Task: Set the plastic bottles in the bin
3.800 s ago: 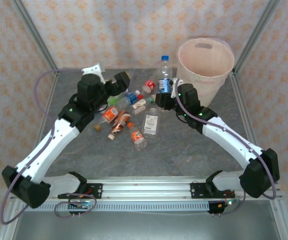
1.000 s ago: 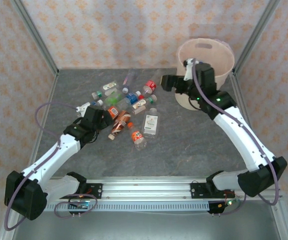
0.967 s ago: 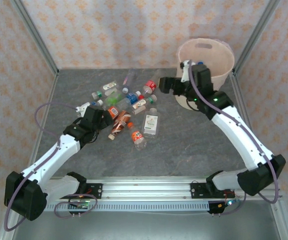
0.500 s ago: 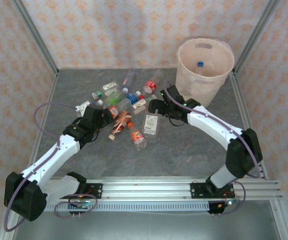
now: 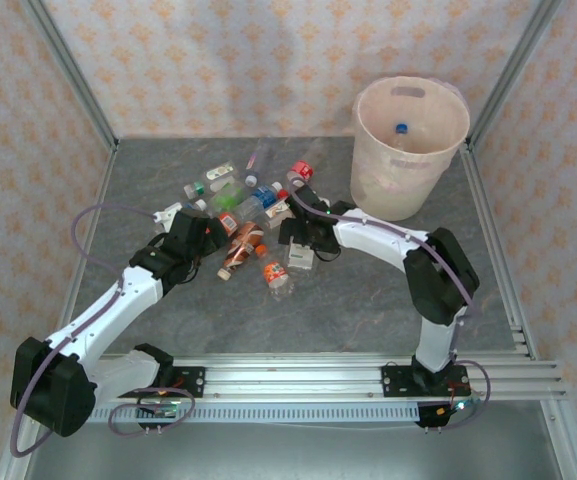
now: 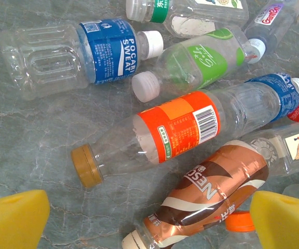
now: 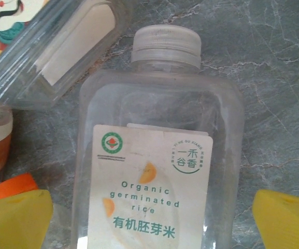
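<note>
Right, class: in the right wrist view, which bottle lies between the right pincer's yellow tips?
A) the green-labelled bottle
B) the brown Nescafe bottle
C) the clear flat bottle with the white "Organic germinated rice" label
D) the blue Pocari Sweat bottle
C: the right wrist view shows the clear flat bottle, white rice label up, lying between the yellow tips of the open right pincer.

You have a grey marbled table [image 5: 368, 290]: plastic bottles [image 5: 230, 196] lie clustered upper centre of frame, the bin [image 5: 398, 185] stands upper right.
</note>
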Tool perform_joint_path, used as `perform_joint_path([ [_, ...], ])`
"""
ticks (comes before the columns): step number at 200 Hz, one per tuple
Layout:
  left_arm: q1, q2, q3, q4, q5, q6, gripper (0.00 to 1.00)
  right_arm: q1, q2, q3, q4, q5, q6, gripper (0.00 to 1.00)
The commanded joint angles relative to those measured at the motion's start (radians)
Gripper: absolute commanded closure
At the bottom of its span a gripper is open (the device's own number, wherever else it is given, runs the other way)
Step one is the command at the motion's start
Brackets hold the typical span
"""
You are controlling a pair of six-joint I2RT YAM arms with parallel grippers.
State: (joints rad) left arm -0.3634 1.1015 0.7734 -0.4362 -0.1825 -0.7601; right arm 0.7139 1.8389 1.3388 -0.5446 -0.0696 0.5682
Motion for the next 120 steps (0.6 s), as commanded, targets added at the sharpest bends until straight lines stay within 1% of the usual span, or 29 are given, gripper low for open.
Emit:
perform_joint_path([
  [1, 0.012, 0.009, 0.027, 0.015, -0.005, -0.009, 0.00, 0.005, 0.042, 0.052, -0.059, 0.027, -0.018, 0.01],
  [24, 0.012, 0.016, 0.022, 0.026, 0.007, -0.017, 0.00, 0.007, 0.090, 0.095, -0.097, 0.020, -0.024, 0.01],
  [47, 0.012, 0.018, 0.022, 0.023, 0.011, -0.016, 0.00, 0.017, 0.126, 0.118, -0.128, 0.062, -0.018, 0.01],
  [87, 0.013, 0.011, 0.012, 0.025, 0.015, -0.021, 0.00, 0.016, 0.142, 0.103, -0.100, 0.057, -0.010, 0.00],
  [107, 0.012, 0.006, 0.009, 0.021, 0.011, -0.021, 0.00, 0.016, 0.123, 0.073, -0.057, 0.062, -0.016, 0.09],
  [120, 0.012, -0.001, 0.006, 0.017, 0.005, -0.021, 0.00, 0.016, 0.092, 0.043, -0.017, 0.065, -0.029, 0.16],
])
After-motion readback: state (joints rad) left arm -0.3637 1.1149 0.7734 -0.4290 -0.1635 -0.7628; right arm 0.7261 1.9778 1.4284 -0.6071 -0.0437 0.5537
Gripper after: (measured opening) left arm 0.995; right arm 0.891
